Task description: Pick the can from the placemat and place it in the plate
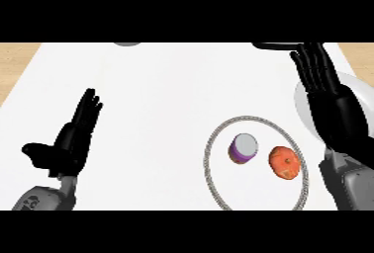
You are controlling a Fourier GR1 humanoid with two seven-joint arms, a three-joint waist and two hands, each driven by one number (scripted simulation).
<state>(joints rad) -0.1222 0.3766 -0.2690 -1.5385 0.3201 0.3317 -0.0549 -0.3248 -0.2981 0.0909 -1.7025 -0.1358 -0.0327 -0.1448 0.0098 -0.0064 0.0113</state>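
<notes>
Right hand (325, 84) open above purple, silver-topped can (244, 148).

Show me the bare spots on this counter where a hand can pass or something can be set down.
Bare white counter spans the middle, between the open left hand and the round grey-rimmed placemat. The placemat is crowded: a purple can beside an orange fruit. The right hand covers much of the white plate.
</notes>
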